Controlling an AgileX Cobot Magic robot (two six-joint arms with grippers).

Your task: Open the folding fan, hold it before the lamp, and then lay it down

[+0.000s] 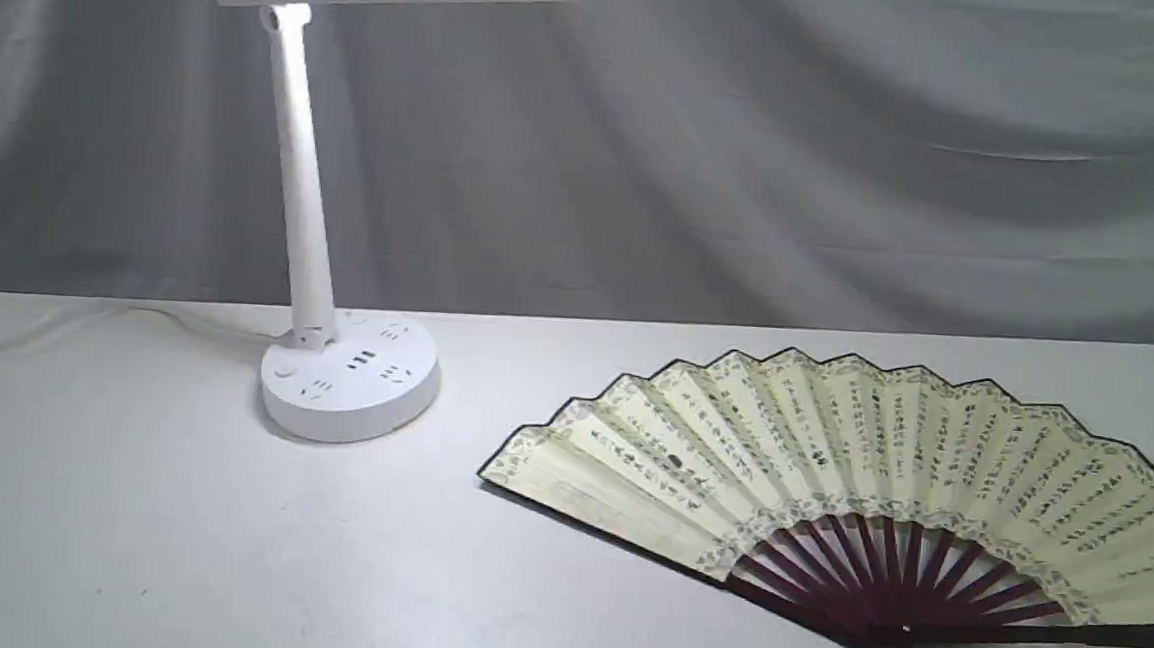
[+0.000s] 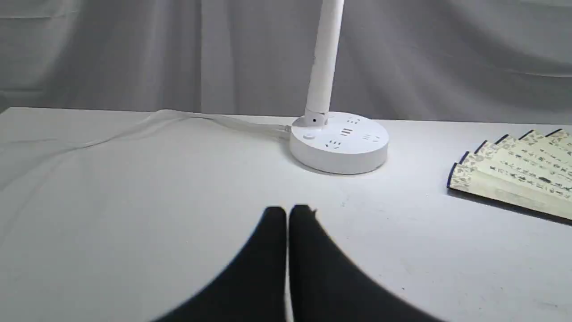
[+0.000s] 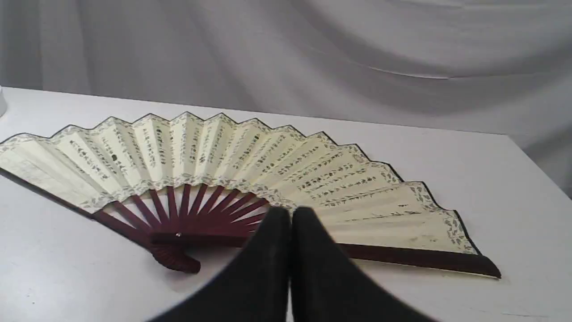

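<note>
The folding fan [image 1: 859, 462] lies spread open and flat on the white table at the right, cream pleated leaf with black calligraphy, dark maroon ribs meeting at the pivot near the front. The white lamp [image 1: 348, 375] stands at the left, its slim stem slanting up to a long flat head. In the left wrist view my left gripper [image 2: 288, 210] is shut and empty, hovering short of the lamp [image 2: 339, 143], with the fan's edge [image 2: 514, 172] off to one side. In the right wrist view my right gripper [image 3: 291, 212] is shut and empty, held well above the table, pointing forward toward the fan [image 3: 232, 161]. Neither gripper shows in the exterior view.
The lamp's white cord [image 2: 178, 118] trails from the base across the table toward the back left. A grey draped cloth [image 1: 848, 150] hangs behind the table. The table's right edge [image 3: 536, 174] runs close to the fan's end.
</note>
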